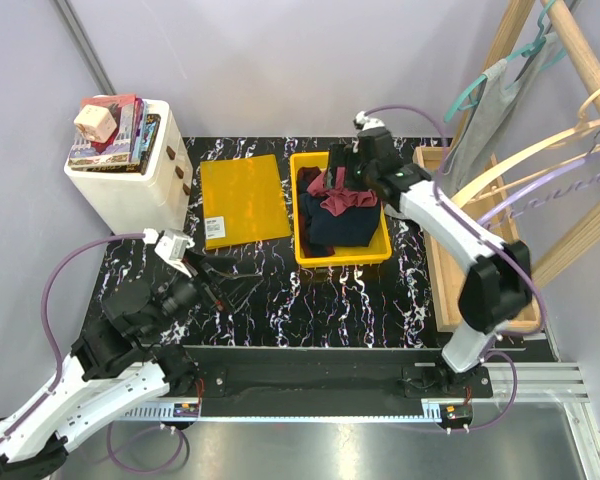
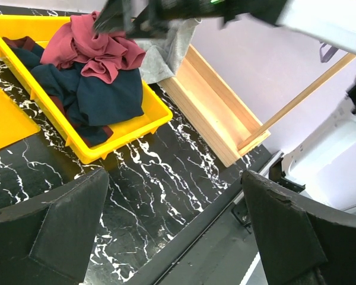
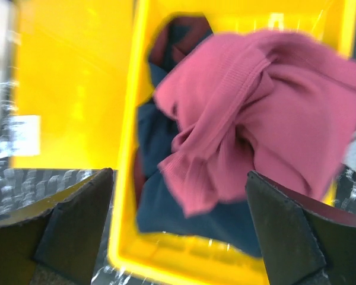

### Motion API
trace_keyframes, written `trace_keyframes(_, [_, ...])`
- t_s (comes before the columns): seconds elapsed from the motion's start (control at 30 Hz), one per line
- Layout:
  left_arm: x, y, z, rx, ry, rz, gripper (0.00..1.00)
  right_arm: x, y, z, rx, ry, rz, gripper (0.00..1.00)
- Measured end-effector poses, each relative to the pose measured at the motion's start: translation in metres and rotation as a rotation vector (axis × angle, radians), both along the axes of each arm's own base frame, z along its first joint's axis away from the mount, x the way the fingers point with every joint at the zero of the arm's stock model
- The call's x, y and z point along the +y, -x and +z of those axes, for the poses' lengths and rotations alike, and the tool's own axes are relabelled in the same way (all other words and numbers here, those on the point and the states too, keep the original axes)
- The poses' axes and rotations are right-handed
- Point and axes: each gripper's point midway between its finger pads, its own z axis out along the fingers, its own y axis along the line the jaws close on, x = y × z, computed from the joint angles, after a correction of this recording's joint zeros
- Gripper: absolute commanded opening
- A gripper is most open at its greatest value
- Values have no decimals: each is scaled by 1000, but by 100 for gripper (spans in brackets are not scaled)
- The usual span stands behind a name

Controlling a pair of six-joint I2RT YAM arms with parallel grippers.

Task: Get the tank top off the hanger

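right gripper [image 3: 179, 175] spread, empty, over maroon garment [image 3: 255, 107] in yellow bin [image 1: 305, 250] | left gripper [image 2: 175, 175] spread, lower left | risk: rising fingers [image 3: 71, 231] snag that garment, drag it out

Arm links [image 1: 445, 225] white, joints [image 1: 495, 285] black, cables [image 1: 52, 290] purple; tool pads [image 2: 65, 231] apparently dark foam.

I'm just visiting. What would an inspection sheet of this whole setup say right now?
Surface: black white-veined tabletop.
Job's things: grey tank top hangs on teal hanger, far right.
Clutter: yellow plastic bin holding pink garment over navy cloth; yellow flat board; white drawer box topped with books; long wooden tray.
Grippers: left gripper open, empty; right gripper open above the bin, holding nothing.
Cables: purple cables loop from both arms.
Surroundings: wooden rack, grey walls.
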Motion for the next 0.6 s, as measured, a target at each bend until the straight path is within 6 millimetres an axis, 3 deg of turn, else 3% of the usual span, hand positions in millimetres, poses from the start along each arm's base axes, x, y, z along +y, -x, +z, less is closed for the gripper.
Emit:
trace_keyframes(0.23, [-2,0,-1,19,11,1,99,-32,53,130,-220,-68,-12,100])
trace_keyframes(0.4, [-11,-7,-1,34,13,-3,99,-57,82,194,-331,-66,-40,100])
trace_keyframes(0.47, [-20,-12,-1,39,9,-11,99,-65,92,211,-360,-66,-48,100])
trace_keyframes(0.6, [-49,-30,4,61,-38,-44,99,-85,120,245,-432,-79,-65,100])
